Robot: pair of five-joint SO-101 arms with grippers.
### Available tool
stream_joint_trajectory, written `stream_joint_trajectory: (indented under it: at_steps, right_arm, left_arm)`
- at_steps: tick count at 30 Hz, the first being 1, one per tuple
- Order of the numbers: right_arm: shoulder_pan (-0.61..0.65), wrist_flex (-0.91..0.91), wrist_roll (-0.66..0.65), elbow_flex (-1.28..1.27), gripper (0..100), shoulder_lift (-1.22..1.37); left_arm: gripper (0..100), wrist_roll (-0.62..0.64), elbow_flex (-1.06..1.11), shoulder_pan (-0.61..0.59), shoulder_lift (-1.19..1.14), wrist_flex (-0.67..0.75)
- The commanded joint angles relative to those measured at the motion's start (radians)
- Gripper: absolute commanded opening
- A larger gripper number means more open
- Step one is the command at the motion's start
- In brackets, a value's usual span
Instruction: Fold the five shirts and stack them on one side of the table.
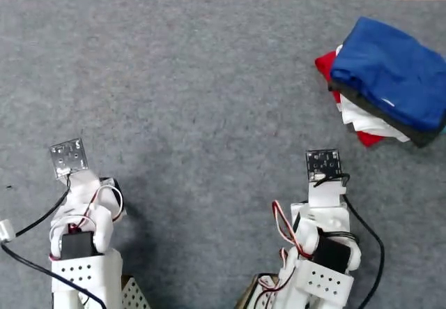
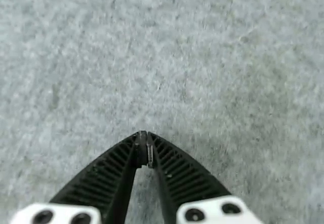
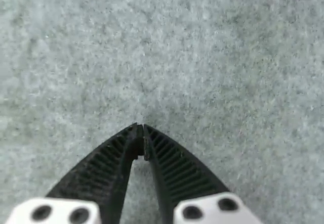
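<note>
Nearest you, both arms sit drawn back at the near edge of the worktop (image 1: 209, 79); your left end effector (image 2: 143, 148) and right end effector (image 3: 140, 140) are each closed tip to tip, gripping nothing (parked, I judge, because the folding looks done); farther off, the folded shirts (image 1: 380, 96) lie stacked at the far right corner, with the blue shirt (image 1: 397, 72) on top; no writing is legible.

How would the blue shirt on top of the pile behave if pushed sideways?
The folded blue cloth shirt would probably bunch, not slide whole: its folds look soft. The white shirt and red shirt beneath sit unevenly, so it may slide off them.
</note>
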State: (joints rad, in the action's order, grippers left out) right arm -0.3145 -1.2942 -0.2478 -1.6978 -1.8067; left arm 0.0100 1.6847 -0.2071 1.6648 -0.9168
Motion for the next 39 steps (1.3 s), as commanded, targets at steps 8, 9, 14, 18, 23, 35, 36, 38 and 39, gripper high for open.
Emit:
stream_joint_trajectory:
  at_steps: [8,9,14,18,23,35,36,38,39]
  right_arm:
    - [0.005,-0.005,-0.009,0.005,0.5,-0.061]
    - [0.005,-0.005,-0.009,0.005,0.5,-0.061]
    - [0.005,-0.005,-0.009,0.005,0.5,-0.061]
    - [0.005,-0.005,-0.009,0.005,0.5,-0.061]
    - [0.005,-0.005,-0.009,0.005,0.5,-0.061]
    - [0.005,-0.005,-0.009,0.005,0.5,-0.061]
    - [0.005,-0.005,-0.009,0.005,0.5,-0.061]
    - [0.005,-0.005,-0.009,0.005,0.5,-0.061]
    - [0.005,-0.005,-0.009,0.005,0.5,-0.061]
  left_arm:
    - [2,-0.002,0.014,-0.009,0.018,-0.057]
    - [2,-0.002,0.014,-0.008,0.018,-0.069]
    - [2,0.003,0.014,-0.008,0.018,-0.155]
    - [2,0.003,0.014,-0.009,0.018,-0.169]
    - [2,0.003,0.014,-0.009,0.018,-0.167]
    - [2,0.003,0.014,-0.009,0.018,-0.167]
    - [2,0.003,0.014,-0.009,0.018,-0.167]
    - [2,0.003,0.014,-0.009,0.018,-0.167]
    - [2,0.003,0.014,-0.009,0.018,-0.167]
